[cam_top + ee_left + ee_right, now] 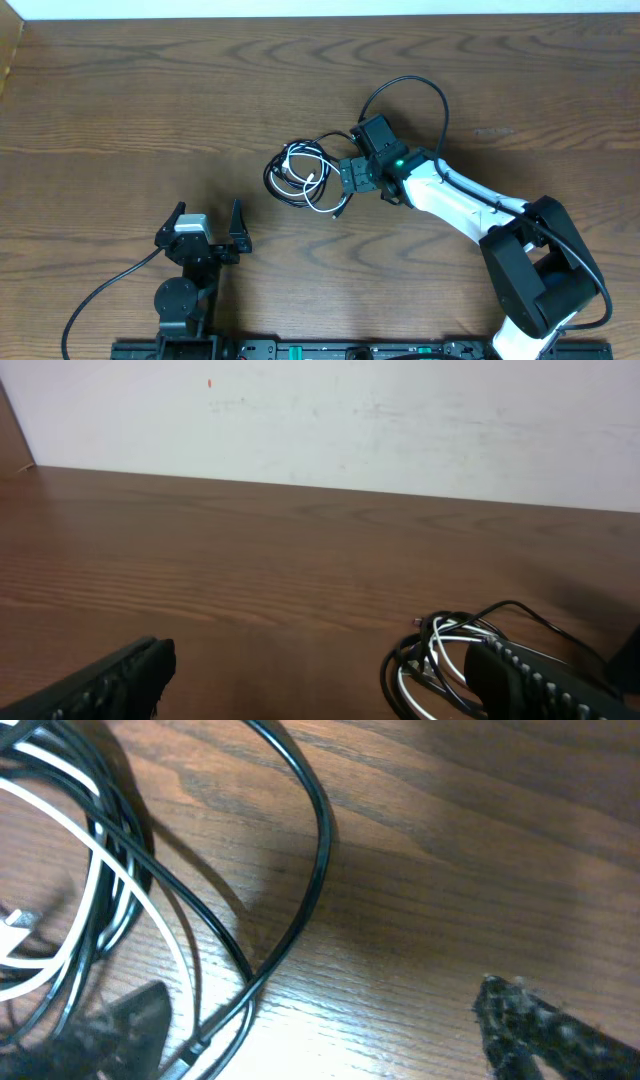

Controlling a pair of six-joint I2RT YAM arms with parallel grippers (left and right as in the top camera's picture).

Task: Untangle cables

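Observation:
The cables (303, 175) lie tangled in a small heap at the table's middle, a white cable (298, 153) looped inside black cables (272, 180). My right gripper (350, 180) is low over the heap's right edge. In the right wrist view its jaws stand open (330, 1030); a black cable (320, 840) curves down between them and passes close to the left finger (135, 1020), with the white cable (100, 890) further left. My left gripper (208, 216) is open and holds nothing near the front edge, apart from the heap. The left wrist view shows the heap (430, 660) beside its right finger (540, 680).
The right arm's own thick black wire (410, 85) arcs above its wrist, just right of the heap. A white wall (320, 420) stands behind the table's far edge. Bare wood table (150, 110) surrounds the heap.

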